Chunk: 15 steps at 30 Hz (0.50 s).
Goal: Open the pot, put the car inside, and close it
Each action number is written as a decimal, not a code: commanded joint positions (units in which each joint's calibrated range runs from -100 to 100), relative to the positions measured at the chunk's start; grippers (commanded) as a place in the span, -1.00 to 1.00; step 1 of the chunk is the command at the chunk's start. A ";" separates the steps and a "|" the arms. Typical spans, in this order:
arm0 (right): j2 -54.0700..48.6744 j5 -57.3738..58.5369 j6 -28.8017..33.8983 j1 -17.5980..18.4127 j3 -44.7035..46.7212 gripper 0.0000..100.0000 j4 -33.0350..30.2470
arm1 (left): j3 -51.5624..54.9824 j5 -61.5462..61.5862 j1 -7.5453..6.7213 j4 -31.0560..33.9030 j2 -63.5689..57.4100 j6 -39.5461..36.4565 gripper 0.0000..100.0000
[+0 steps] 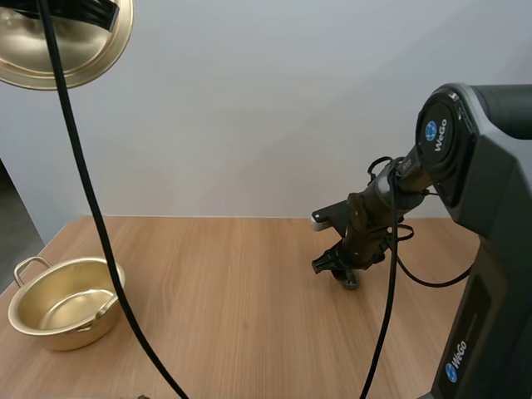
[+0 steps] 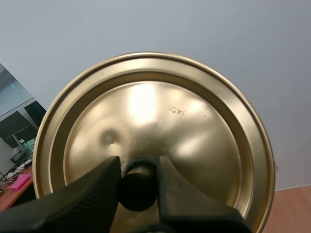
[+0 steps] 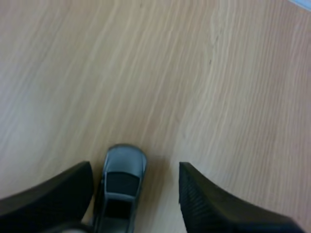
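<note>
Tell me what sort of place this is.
Probably a robot test bench, not a kitchen: a bare wooden table against a plain wall, a robot arm over a toy car, and a gold pot with its lid held aloft.

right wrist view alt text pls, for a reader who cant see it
The right gripper holds its two black fingers open over a wooden table, with a small grey toy car between them. The car lies on the table, close beside one finger and clear of the other.
</note>
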 commanded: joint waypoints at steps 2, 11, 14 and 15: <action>0.88 -0.20 -0.49 -0.02 -0.02 -0.11 -0.02 | -0.03 -0.05 0.03 -0.06 -0.04 -0.02 -1.00; 1.61 -0.20 -1.49 -0.02 -0.02 -1.00 -0.13 | -0.03 -0.05 0.03 -0.18 -0.04 -0.03 -1.00; 0.07 -0.20 -1.98 -0.02 -0.02 -1.00 -0.13 | -0.03 -0.05 0.03 -0.42 -0.04 -0.03 -1.00; -1.05 -0.20 -1.98 0.05 -0.02 -1.00 -0.13 | -0.03 -0.05 0.03 -0.42 -0.04 -0.03 -1.00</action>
